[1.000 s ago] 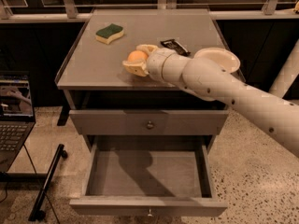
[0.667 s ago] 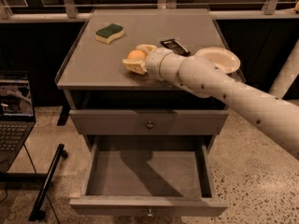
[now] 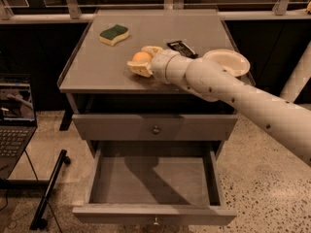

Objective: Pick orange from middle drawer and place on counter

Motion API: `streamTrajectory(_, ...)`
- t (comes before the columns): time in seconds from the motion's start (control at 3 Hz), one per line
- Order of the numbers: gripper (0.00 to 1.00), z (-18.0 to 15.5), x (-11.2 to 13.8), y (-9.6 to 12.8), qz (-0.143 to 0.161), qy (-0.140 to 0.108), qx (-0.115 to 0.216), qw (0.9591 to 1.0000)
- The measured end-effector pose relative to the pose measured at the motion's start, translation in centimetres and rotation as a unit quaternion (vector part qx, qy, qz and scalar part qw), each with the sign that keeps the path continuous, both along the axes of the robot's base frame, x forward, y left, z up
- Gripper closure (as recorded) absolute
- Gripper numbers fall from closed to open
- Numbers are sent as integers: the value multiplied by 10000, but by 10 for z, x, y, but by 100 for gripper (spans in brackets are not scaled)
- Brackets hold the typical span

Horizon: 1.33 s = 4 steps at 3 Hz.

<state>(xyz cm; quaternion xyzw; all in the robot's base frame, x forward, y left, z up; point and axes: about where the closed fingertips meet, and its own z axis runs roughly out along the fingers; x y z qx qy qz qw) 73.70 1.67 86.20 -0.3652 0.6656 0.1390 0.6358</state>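
orange [image 3: 141, 57] between open fingers, on counter [image 3: 95, 69]

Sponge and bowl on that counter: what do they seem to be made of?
The sponge looks like soft yellow foam with a rougher green scouring top. The bowl looks smooth and pale, plastic or ceramic, unclear which. The gripper, over the counter, releases the orange.

No text, gripper [image 3: 139, 59] releases orange [image 3: 142, 57] on counter [image 3: 97, 69]
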Motion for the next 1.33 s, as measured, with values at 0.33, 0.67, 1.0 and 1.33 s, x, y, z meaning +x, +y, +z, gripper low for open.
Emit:
streamTrajectory(0.33,36,0,0,0,0,0,0,10000)
streamTrajectory(0.67,13,0,0,0,0,0,0,10000)
streamTrajectory(1.0,0,0,0,0,1,0,0,10000)
streamTrajectory(1.33,0,0,0,0,1,0,0,10000)
